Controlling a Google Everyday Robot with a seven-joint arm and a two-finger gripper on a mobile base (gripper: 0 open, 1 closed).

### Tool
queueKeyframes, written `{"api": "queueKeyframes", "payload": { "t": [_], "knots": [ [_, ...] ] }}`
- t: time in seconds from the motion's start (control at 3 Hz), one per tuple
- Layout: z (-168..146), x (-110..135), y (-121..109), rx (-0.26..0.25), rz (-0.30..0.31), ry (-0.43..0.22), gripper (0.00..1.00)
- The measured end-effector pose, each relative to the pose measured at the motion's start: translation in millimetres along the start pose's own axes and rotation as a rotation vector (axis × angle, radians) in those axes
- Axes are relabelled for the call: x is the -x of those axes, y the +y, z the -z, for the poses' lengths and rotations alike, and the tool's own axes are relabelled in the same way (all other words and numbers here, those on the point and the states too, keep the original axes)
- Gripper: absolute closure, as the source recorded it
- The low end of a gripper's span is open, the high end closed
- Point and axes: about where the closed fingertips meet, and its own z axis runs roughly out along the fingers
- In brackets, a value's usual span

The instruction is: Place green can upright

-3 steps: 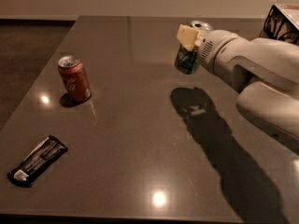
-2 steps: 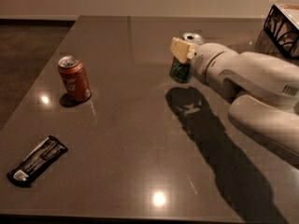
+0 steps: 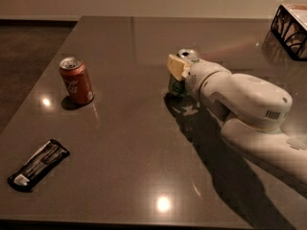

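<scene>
The green can (image 3: 176, 87) stands upright at the table's middle back, its silver top (image 3: 188, 55) showing and its base at or just above the surface. My gripper (image 3: 181, 71) reaches in from the right and is opening around the can's upper half. One cream finger pad (image 3: 175, 66) lies across the can's left side. The other finger is hidden behind the can and the wrist. The white arm (image 3: 240, 99) covers the can's right side.
A red cola can (image 3: 76, 80) stands upright at the left. A black snack packet (image 3: 38, 164) lies flat near the front left corner. A dark patterned box (image 3: 292, 23) sits at the back right. The dark table (image 3: 144, 166) ends at the left and front.
My gripper has carried the green can down and to the left, from hovering above the table to table level. The red can and the packet have not moved.
</scene>
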Motion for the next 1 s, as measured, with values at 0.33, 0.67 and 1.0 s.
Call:
{"api": "queueKeyframes", "payload": {
  "t": [0.33,0.67,1.0],
  "knots": [
    [-1.6,17.5,-5.7,-0.001,0.043,-0.005,0.59],
    [-1.9,16.6,-7.9,-0.004,0.049,-0.003,0.36],
    [-2.0,16.0,-9.0,-0.005,0.050,-0.002,0.12]
  ]
}}
